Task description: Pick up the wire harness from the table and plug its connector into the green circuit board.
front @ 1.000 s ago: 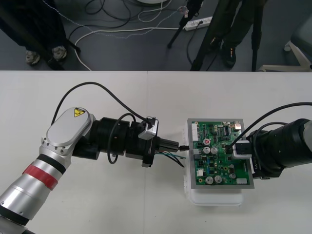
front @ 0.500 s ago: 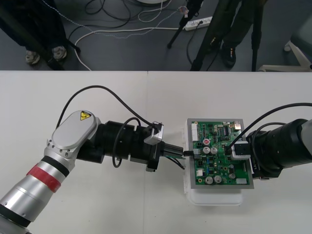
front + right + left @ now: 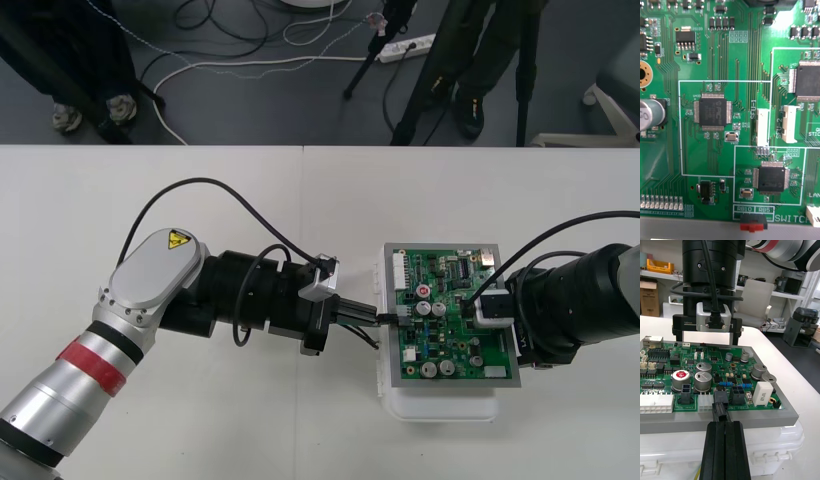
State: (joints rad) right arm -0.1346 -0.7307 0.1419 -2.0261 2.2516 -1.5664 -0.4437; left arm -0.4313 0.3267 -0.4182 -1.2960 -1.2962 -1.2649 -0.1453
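Left wrist view: the left claw [image 3: 724, 424] is clamped on the plug [image 3: 719, 411], which is held at a black connector [image 3: 721, 396] on the board's [image 3: 763, 405] edge; full seating cannot be told. The right claw [image 3: 706, 338] is held spread over the board's far side.

A green circuit board [image 3: 440, 352] sits on a white plastic base [image 3: 445, 406], right of centre on the plain light table [image 3: 250, 200]. The left two-finger gripper [image 3: 372, 315] lies to its left, clamping a small black plug [image 3: 720, 405] at the board's left edge. The right gripper [image 3: 468, 300] hangs over the board's right half.
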